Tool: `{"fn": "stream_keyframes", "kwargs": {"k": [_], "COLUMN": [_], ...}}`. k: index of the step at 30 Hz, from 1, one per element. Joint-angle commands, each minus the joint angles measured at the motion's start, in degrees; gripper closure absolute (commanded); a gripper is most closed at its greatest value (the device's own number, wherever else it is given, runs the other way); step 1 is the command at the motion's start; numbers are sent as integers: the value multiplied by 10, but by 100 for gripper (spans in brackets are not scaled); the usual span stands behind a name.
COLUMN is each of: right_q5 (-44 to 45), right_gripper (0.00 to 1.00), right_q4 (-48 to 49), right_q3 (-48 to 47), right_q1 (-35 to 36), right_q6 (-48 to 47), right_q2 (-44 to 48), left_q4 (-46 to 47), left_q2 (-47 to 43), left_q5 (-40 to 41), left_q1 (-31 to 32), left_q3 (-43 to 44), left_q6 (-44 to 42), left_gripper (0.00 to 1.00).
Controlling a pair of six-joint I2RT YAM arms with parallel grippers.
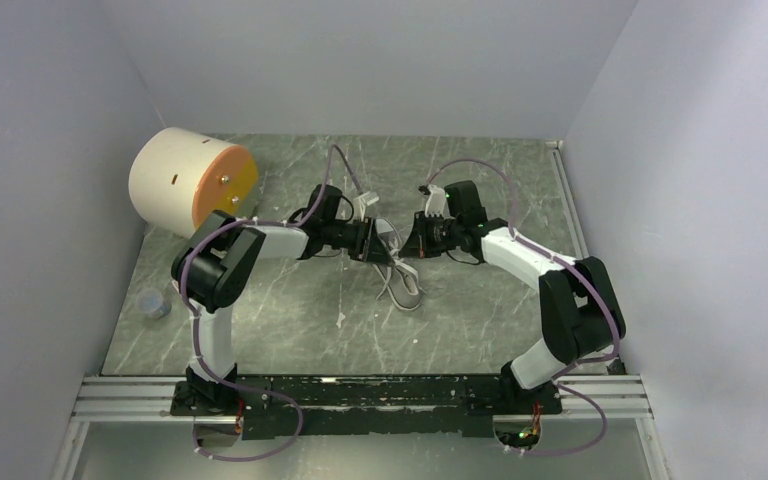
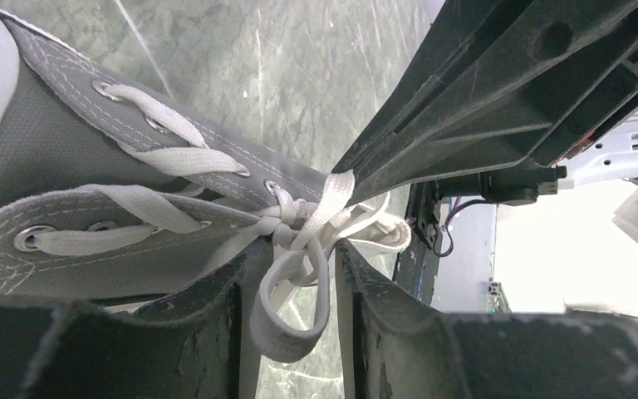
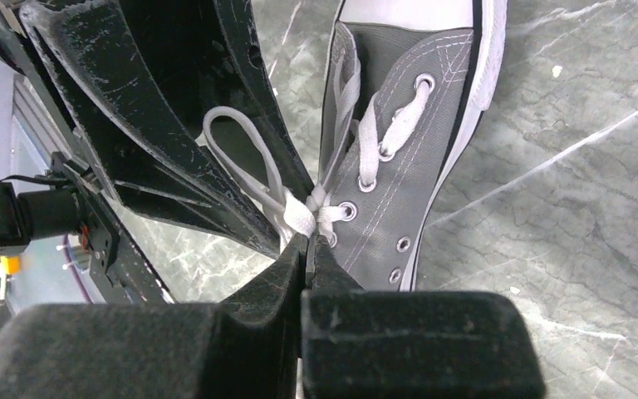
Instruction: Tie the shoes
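Sneaker point(image 3: 399, 125): at mid-table, laces point(image 3: 299, 218) knotted at the top eyelets. Right gripper point(image 3: 306, 249): fingers closed together, pinching the laces at the knot. Left gripper point(image 2: 295, 253): fingers slightly apart, 1 loop hanging between them. Table point(image 1: 480, 320): grey-green marbled surface, scratched, enclosed by 3 pale walls point(image 1: 360, 60). A cream drum point(image 1: 185, 180) with an orange face sits far left

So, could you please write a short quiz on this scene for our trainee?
1. True or false: the right gripper is shut on a white lace by the knot.
2. What does the left gripper straddle? A) a lace loop B) the toe cap C) the heel
3. What stands at the far left corner of the table?
Key: 1 true; 2 A; 3 a cream cylinder with an orange face.
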State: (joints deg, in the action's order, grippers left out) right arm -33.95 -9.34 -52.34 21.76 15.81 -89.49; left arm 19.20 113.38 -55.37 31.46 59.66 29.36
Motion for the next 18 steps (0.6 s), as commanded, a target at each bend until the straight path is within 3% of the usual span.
{"fn": "stream_keyframes", "kwargs": {"k": [1,10,18], "right_q5": [-8,-5,-24], "right_gripper": [100,100,100], "right_q4": [3,-6,-6], "right_q3": [8,14,13], "right_q1": [1,1,1], "right_q6": [-8,-17,-20], "right_q2": [13,13,24], "left_q4": [75,208,134], "left_q2": [-7,-5,8], "left_q5": [-6,2,26], "left_q1": [4,3,5], "left_q3": [-19,-49,-24], "left_q6": [40,134,109], "left_gripper": [63,74,75]}}
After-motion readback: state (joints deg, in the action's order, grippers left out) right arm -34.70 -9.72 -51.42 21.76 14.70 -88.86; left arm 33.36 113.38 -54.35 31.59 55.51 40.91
